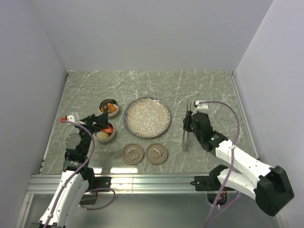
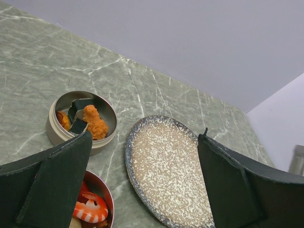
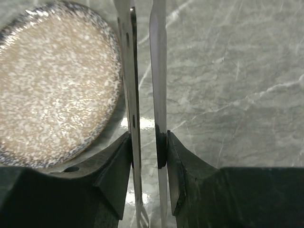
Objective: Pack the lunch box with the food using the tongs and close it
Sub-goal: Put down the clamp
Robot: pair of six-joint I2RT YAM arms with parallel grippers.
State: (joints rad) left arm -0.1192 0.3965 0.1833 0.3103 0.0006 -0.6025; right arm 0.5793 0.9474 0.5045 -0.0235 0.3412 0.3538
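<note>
grey, perhaps steel tongs (image 3: 159, 71), right claw (image 3: 148, 145)

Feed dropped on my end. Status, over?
Left gripper open by the tins; right gripper shut on tongs. Food in both tins, lids off. Nothing blocks the lids.

The speckled plate (image 1: 147, 117) filled the middle of the table (image 1: 209, 90). Two open tins (image 1: 109, 108) stood just left of it and two lids (image 1: 133, 154) lay nearer, leaving only narrow gaps. The tongs (image 1: 184, 142), clamped in the right gripper (image 3: 147, 142), barred the plate's right side. Beyond them and along the far edge, the table lay bare.
</note>
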